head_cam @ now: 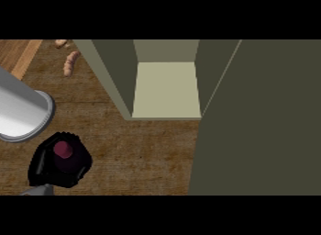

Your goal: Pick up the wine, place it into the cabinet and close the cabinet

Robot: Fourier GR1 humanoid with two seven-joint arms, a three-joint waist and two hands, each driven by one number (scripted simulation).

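Observation:
The wine bottle (63, 149) shows only as a dark red top, seen from above inside my left hand (49, 167), which is shut round it. That black hand is at the lower left, over the wooden counter (143, 156), just below the end of a big grey-white cylinder (14, 108). The cabinet (167, 89) stands open at the upper middle, its pale shelf floor bare. The hand and bottle are to the left of the opening and nearer to me. The bottle's body is hidden by the fingers. My right hand does not show.
The cabinet's open door (268, 119) is a wide dark olive panel filling the right side. Two tan sausage-shaped pieces (69, 63) lie at the counter's back left. A lighter wooden strip (11, 55) runs along the upper left.

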